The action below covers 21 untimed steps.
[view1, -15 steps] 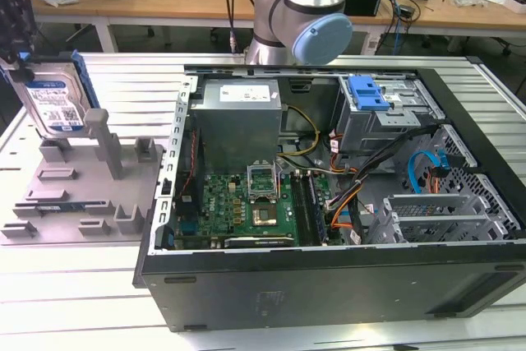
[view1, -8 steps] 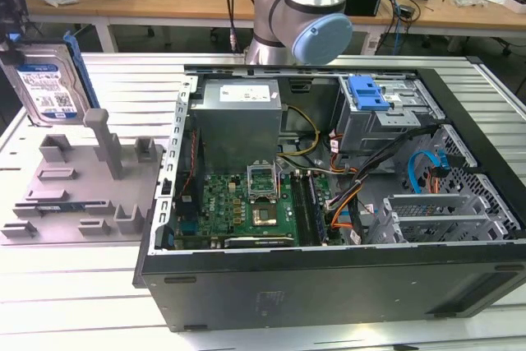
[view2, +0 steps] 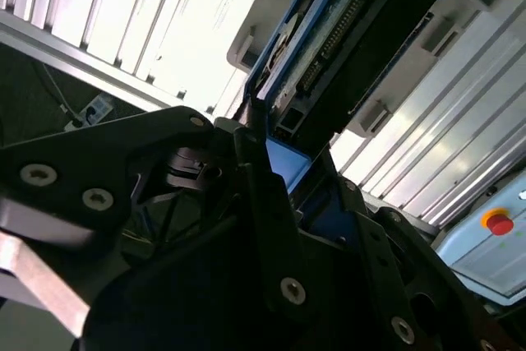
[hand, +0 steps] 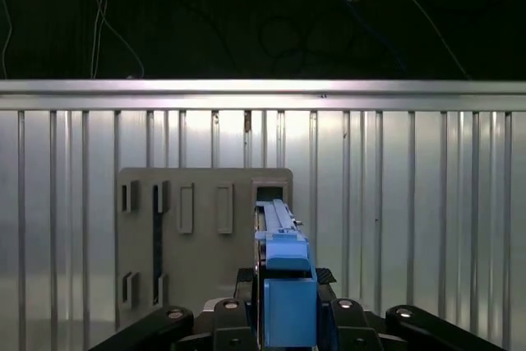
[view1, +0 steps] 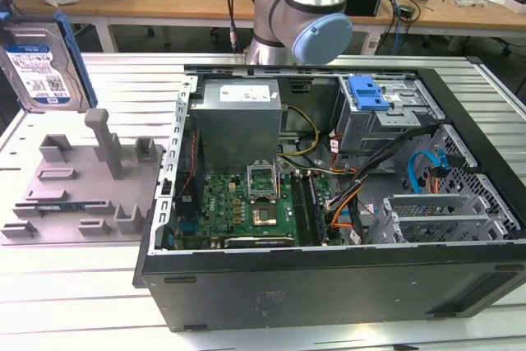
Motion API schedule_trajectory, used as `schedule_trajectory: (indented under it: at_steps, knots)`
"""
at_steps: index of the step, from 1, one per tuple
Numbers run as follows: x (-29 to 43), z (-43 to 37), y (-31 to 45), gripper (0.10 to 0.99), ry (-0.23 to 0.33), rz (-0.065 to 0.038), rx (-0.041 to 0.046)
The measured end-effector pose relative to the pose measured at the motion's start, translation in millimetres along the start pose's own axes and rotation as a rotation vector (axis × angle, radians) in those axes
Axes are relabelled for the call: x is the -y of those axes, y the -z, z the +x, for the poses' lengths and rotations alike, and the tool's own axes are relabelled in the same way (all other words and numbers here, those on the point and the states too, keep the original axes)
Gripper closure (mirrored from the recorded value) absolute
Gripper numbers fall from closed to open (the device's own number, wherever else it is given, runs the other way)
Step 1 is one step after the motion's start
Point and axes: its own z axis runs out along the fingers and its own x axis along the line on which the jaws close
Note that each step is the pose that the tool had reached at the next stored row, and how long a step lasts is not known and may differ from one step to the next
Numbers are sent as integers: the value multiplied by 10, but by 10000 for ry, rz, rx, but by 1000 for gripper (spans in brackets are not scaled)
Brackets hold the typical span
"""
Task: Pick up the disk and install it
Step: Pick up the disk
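A: Where's the disk (view1: 37, 67)?

B: At the far edge on the exterior view's left, standing on edge with its label to the camera and the blue rail down one side. It's over the grey fixture plate (view1: 74, 195) end of the table (view1: 66, 285), well apart from the open computer case (view1: 329, 285).

A: Gripper?

B: In the first wrist view the gripper (hand: 286, 281) has the disk edge-on between its fingers, which are pressed in on the two flat faces. In the second wrist view one finger (view2: 259, 178) lies against the blue rail. So it's pinching the disk. I can't tell whether the lower edge is clear of the plate's slot.

A: Handling?

B: My read is a rigid metal slab, dense for its size, with no give. The faces are smooth and the label side is probably slick, so a pinch near one end would let it pivot. The rail is plastic and likely to flex or chip under a hard squeeze. The connector end shows in the second wrist view, and that's the fragile bit. Knocks are bad for a drive.

A: Best hold?

B: Across the flat faces near the middle, off the connector. I can't tell how centred this grip is.

A: Installed?

B: No. The drive bay (view1: 386, 121) with the blue latch (view1: 367, 92) on top sits in the case, on the exterior view's right, well apart from the disk.
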Motion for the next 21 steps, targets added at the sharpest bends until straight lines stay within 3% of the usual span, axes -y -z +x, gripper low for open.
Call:
schedule_trajectory:
  at_steps: [3, 14, 17, 21]
  knots:
    - [-2, 3, 143, 722, 0, 0, 0]
    - [-6, 10, 538, 722, -1, -1, 0]
    - [-7, 11, 603, 722, -1, 0, 0]
    - [-7, 11, 612, 722, 0, -1, 0]
